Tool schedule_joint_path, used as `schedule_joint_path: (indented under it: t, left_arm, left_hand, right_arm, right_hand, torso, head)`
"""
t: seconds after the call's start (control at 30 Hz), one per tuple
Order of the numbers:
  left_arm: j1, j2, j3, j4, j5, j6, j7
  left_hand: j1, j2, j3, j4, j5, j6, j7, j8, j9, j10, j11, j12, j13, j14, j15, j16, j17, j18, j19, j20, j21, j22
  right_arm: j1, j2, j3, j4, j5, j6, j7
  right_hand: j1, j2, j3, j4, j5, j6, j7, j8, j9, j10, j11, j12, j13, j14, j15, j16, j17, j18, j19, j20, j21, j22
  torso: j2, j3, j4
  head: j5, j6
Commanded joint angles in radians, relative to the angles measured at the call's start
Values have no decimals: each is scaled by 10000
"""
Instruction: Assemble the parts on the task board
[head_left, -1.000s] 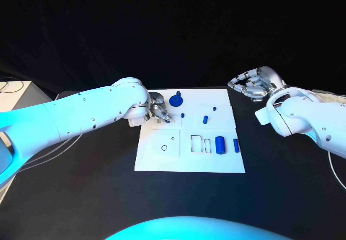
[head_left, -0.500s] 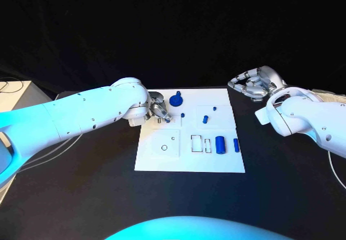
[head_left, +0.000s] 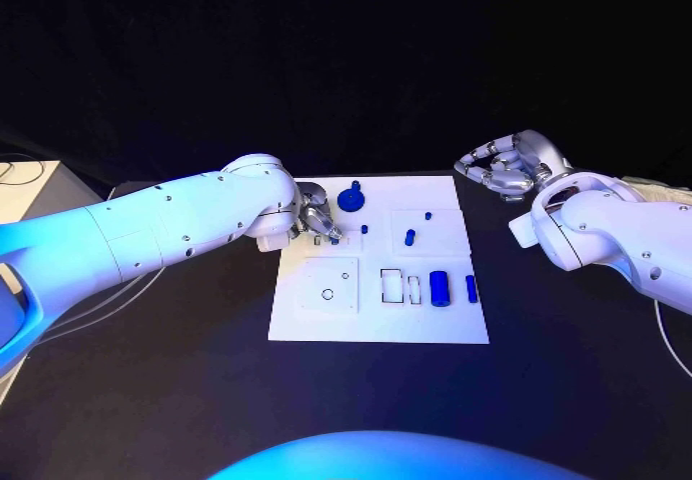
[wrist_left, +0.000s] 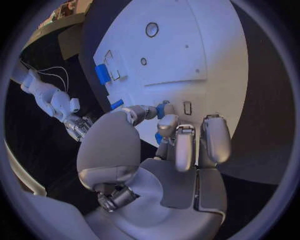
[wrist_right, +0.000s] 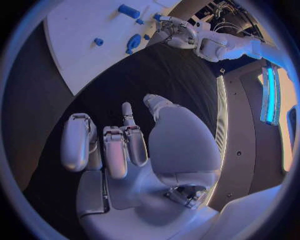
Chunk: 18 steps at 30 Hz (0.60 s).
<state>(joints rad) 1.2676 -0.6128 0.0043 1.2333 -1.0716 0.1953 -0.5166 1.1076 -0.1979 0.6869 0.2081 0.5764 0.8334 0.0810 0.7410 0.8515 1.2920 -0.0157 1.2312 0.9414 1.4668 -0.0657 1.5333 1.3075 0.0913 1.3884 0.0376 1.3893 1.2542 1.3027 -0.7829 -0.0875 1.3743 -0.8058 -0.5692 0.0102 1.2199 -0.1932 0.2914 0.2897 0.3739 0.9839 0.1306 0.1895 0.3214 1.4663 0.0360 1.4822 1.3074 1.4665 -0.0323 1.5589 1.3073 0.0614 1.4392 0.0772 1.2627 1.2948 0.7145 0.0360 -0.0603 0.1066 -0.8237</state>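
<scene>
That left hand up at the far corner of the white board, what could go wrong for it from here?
1. The left hand works with its fingertips close to a small blue peg on the task board; the peg could slip or tip.
2. The round blue part lies just beside those fingers, so a small sweep might knock it.
3. The right hand hovers off the board's far right corner, holding nothing, too far to steady anything.
</scene>
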Motion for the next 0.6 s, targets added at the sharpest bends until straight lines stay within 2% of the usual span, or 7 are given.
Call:
schedule_joint_path:
  t: [0.03, 0.6]
  left_arm:
    - [-4, 28, -1, -16, -58, 119, 16]
    - [-4, 16, -8, -36, -74, 333, -2]
  left_hand:
    - [-11, 82, 2199, -2251, 53, 218, -198, 31, 11, 76, -12, -46, -16, 840, -85, 8, 1952, -163, 50, 2, 24, 14]
    - [-11, 82, 2199, -2251, 53, 218, -198, 31, 11, 76, -12, -46, -16, 840, -85, 8, 1952, -163, 50, 2, 24, 14]
  right_arm:
    - [4, 1, 4, 13, -79, 94, 16]
    - [4, 17, 4, -7, -79, 110, 9]
  right_hand:
    - [-86, 17, -48, 7, 67, -63, -10, 63, 8, 644, 94, -49, 2059, 960, 77, -48, 2410, 140, -30, 5, -22, 6]
    - [-86, 17, -48, 7, 67, -63, -10, 63, 8, 644, 94, -49, 2059, 960, 77, -48, 2410, 140, -30, 5, -22, 6]
  torso:
    - [-1, 4, 5]
    - [-2, 3, 2]
  head:
    - [11, -21]
    - [21, -64]
